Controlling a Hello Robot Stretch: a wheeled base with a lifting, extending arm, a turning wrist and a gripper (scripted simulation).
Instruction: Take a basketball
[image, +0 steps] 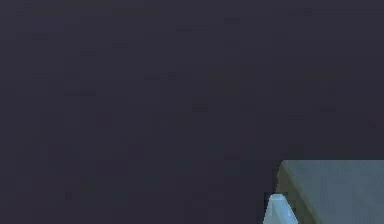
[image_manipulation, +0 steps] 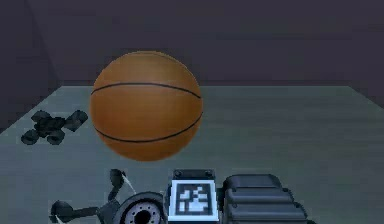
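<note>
A large orange basketball (image_manipulation: 147, 105), round, firm, fairly light and likely to roll or slip, is best taken across its widest middle. It lies just beyond the gripper (image_manipulation: 92, 195), past its thin fingers, above a grey surface (image_manipulation: 310, 130). The gripper holds nothing.
</note>
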